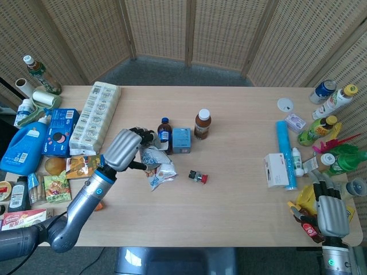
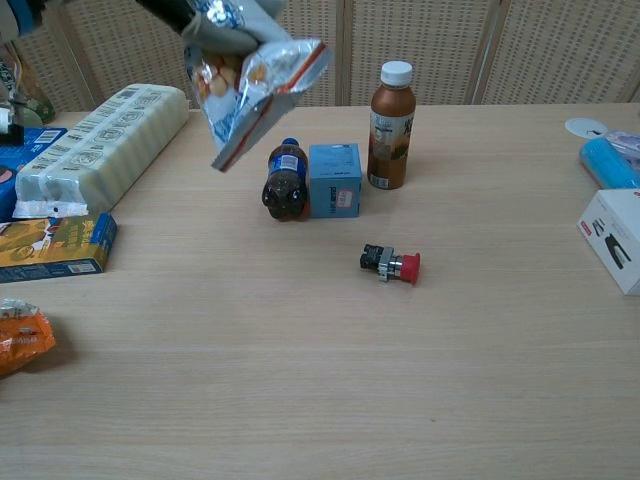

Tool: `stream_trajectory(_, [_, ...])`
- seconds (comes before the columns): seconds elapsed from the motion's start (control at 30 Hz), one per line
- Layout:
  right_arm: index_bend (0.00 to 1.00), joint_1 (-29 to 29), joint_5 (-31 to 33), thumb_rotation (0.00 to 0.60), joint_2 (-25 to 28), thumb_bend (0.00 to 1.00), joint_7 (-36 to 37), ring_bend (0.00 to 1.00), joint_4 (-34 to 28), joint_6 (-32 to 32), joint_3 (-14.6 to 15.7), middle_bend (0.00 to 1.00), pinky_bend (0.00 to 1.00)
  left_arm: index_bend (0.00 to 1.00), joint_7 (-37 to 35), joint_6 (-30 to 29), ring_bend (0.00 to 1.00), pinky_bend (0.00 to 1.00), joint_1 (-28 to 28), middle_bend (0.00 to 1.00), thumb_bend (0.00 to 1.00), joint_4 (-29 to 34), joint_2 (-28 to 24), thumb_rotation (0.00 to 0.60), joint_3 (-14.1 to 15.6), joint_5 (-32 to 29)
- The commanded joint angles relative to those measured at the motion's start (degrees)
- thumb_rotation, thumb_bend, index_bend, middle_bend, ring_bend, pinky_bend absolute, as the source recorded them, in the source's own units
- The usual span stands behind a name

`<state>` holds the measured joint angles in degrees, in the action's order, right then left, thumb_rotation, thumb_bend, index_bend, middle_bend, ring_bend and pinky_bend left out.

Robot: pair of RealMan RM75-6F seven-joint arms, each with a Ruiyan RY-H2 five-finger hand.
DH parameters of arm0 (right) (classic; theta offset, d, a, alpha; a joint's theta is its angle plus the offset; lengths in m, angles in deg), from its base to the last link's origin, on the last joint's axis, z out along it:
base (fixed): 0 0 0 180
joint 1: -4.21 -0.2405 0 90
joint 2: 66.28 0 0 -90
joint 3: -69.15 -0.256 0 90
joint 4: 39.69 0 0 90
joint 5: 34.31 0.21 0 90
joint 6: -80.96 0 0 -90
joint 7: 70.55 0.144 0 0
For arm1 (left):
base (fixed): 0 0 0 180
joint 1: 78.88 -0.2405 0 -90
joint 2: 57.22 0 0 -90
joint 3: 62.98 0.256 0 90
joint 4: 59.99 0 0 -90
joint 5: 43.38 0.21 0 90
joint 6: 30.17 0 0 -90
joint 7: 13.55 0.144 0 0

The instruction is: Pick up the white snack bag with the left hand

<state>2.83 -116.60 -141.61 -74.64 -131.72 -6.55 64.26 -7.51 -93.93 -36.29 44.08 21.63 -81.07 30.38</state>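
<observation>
My left hand (image 1: 124,149) grips the top of the white snack bag (image 1: 157,168) and holds it high above the table, left of the table's middle. In the chest view the bag (image 2: 248,72) hangs at the top of the frame and only a sliver of the hand shows above it. My right hand (image 1: 332,215) hangs low at the front right corner, over the table, with nothing in it and its fingers straight and side by side.
Below the bag are a dark cola bottle (image 2: 286,181) on its side, a blue box (image 2: 334,180) and a brown drink bottle (image 2: 390,126). A red-capped push button (image 2: 391,263) lies mid-table. Snacks and a long cracker pack (image 2: 95,146) crowd the left side; bottles and a white box (image 1: 276,170) the right.
</observation>
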Motion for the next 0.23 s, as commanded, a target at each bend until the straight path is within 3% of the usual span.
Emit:
stream_trajectory(0.03, [0.0, -0.2, -0.2, 0.577, -0.4, 0.17, 0.7, 0.0, 0.7, 0.3, 0.0, 0.0, 0.0, 0.73, 0.8, -1.8, 0.93, 0.7, -0.7, 0.64, 0.24, 2.2, -1.2, 0.6, -1.3, -1.1])
stream_trajectory(0.23, [0.0, -0.7, -0.3, 0.576, -1.1, 0.17, 1.4, 0.0, 1.5, 1.0, -0.1, 0.0, 0.0, 0.73, 1.1, -2.7, 0.93, 0.7, -1.1, 0.63, 0.24, 3.6, -2.0, 0.6, -1.3, -2.0])
